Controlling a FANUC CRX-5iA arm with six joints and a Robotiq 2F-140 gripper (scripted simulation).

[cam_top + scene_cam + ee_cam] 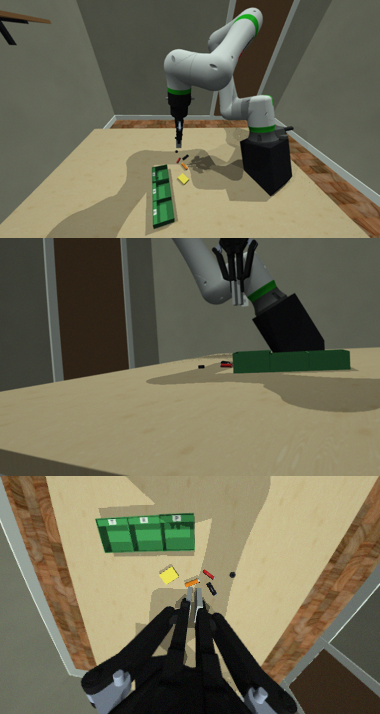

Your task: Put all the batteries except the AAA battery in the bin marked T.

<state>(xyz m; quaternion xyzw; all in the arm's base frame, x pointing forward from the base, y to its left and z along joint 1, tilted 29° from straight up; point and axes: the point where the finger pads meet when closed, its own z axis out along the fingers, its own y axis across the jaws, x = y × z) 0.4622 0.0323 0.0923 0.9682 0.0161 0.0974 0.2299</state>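
Observation:
A row of three green bins [161, 190] [291, 361] [145, 534] stands on the table, each with a small white label; I cannot read the letters. Beside the far end bin lie a red battery [178, 160] [226, 365] [208, 573], a black battery [185, 157] [211, 589], an orange battery [184, 166] [192, 582] and a small black round cell [176, 151] [200, 366] [231, 574]. My gripper [178, 145] [237, 301] [193, 594] is slightly open and empty. It hangs well above the table, over the batteries.
A flat yellow block [182, 178] [169, 574] lies next to the bins. The robot's black base [266, 162] stands at the right of the table. Wood floor and walls surround the table.

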